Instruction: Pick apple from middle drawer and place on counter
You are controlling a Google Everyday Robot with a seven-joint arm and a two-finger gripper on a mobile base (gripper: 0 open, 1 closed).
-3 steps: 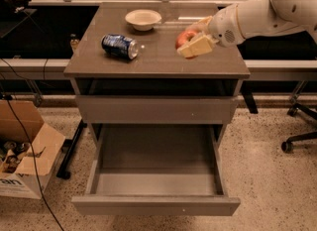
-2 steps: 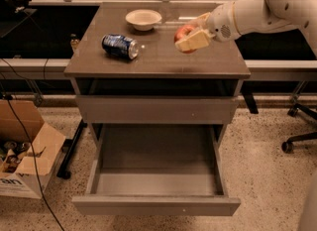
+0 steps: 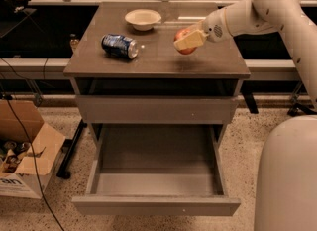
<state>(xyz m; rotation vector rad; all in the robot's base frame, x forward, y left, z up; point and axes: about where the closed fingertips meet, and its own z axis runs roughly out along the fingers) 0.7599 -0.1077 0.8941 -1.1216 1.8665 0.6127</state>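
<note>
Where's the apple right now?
In the camera view the apple is held by the gripper, jaws starting to open, over the right half of the counter, right of the soda can and nearer than the bowl.

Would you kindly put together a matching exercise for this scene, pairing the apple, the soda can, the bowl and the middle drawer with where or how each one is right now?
Things:
1. apple
2. soda can
3. bowl
4. middle drawer

States:
A. pulled open, nothing visible inside
B. lying on its side on the left part of the counter
C. upright near the counter's back edge
D. held in the gripper, which is over the counter's right part

Pairs: 1-D, 2-B, 3-C, 4-A
</note>
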